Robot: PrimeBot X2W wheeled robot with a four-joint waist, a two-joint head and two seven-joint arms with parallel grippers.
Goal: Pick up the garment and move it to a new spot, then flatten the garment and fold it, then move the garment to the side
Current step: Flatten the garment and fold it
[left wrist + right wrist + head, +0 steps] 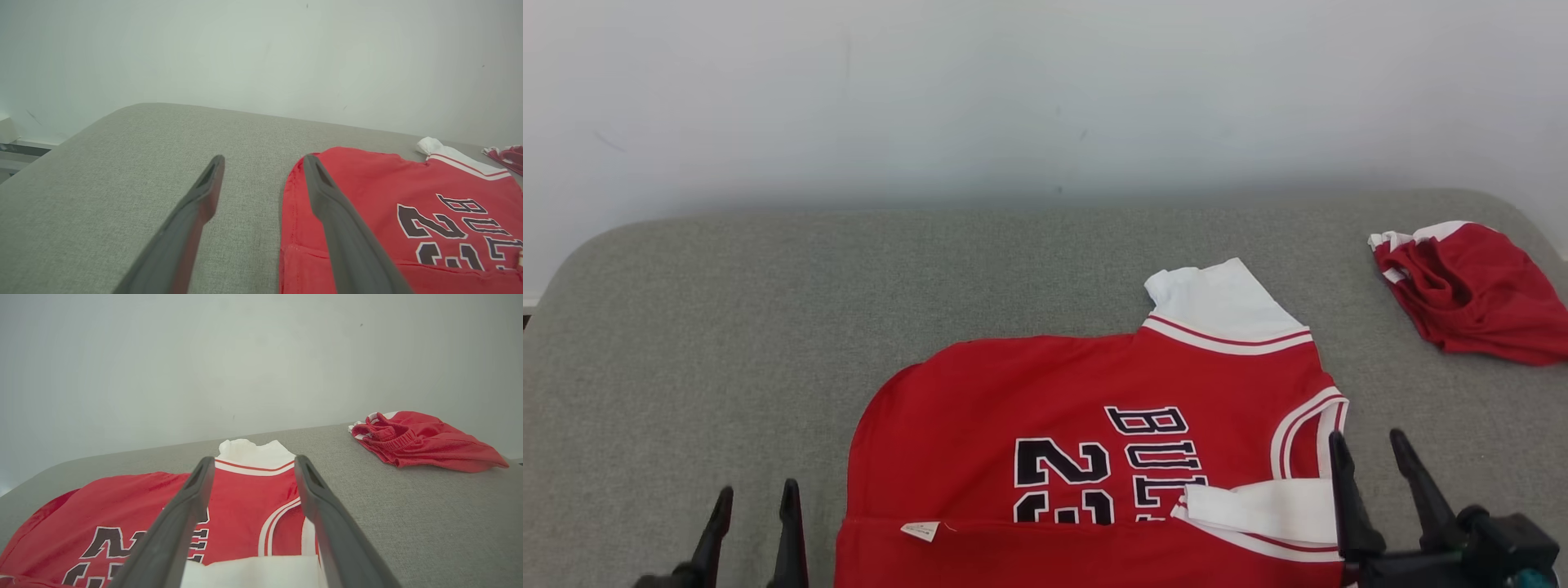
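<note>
The garment (1078, 384) is a red jersey with black "23" lettering and white sleeves, spread on the grey padded surface (727, 327). Its near edge is folded over, showing a small white label (920, 531), and one white sleeve (1258, 508) is turned in over the red cloth. My left gripper (756, 492) is open just left of the jersey's left edge, with nothing between its fingers; the left wrist view has its right finger (327, 196) over the jersey (367, 183) edge. My right gripper (1366, 441) is open at the jersey's right side, by the folded sleeve. The right wrist view looks along its fingers (184, 506) over the jersey (241, 494).
A second red garment with white trim, bunched up (1470, 286) (425, 439), lies at the far right of the surface. A pale wall (1045, 98) rises behind the surface's far edge. Bare grey cloth stretches to the left and behind the jersey.
</note>
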